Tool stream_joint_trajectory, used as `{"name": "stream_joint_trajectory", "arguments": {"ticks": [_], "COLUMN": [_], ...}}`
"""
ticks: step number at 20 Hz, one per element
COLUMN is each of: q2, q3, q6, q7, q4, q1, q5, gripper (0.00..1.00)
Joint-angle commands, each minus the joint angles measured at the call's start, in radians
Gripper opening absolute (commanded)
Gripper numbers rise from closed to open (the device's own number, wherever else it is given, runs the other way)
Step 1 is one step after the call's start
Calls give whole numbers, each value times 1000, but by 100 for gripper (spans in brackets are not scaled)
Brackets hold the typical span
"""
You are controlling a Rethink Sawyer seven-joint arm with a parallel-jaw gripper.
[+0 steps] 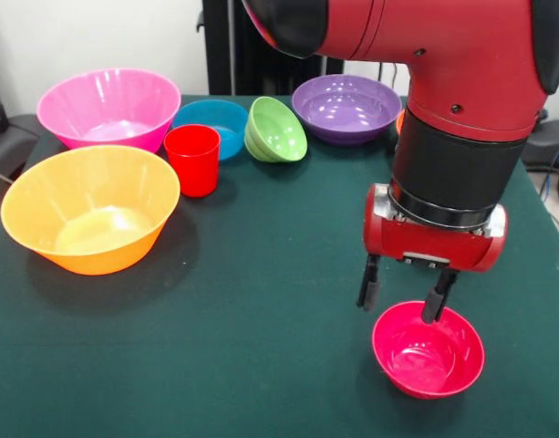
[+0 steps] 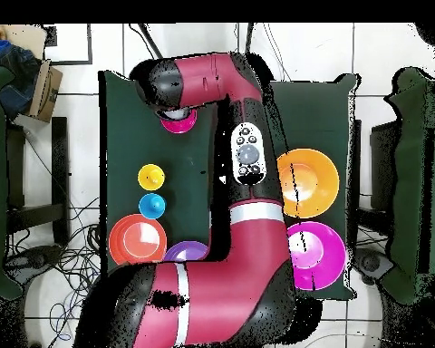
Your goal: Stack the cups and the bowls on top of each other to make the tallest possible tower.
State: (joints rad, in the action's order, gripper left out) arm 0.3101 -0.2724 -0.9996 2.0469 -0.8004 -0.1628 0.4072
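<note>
My gripper [image 1: 405,299] is open and empty, its fingers [image 1: 368,285] hanging just over the far rim of the small crimson-pink bowl [image 1: 429,352], which sits upright at the table's near right. In the overhead view the arm covers most of that bowl [image 2: 178,123]. A red cup [image 1: 192,160] stands at the far left between the large yellow-orange bowl [image 1: 90,210], large pink bowl [image 1: 108,108] and small blue bowl [image 1: 215,123]. The small green bowl [image 1: 276,130] lies tilted. The purple bowl [image 1: 346,108] is behind it. The overhead view shows the yellow cup [image 2: 152,176], sky-blue cup [image 2: 151,206] and orange bowl [image 2: 138,240].
The dark green table [image 1: 261,301] carries everything. In the front view my arm hides the yellow and sky-blue cups and all but a sliver of the orange bowl [image 1: 399,119]. Chairs and cables lie around the table in the overhead view.
</note>
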Motion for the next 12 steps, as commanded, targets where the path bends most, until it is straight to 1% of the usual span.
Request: {"name": "stream_joint_trajectory", "arguments": {"ticks": [1,5,12], "q2": [2,6,19], "q3": [-68,-59,-61], "q6": [-157,-157,-166], "q7": [-207,-213,-249], "q4": [-25,-29,-45], "q1": [-39,-37,-59], "q5": [-34,-36,-49], "gripper": [100,100,100]}}
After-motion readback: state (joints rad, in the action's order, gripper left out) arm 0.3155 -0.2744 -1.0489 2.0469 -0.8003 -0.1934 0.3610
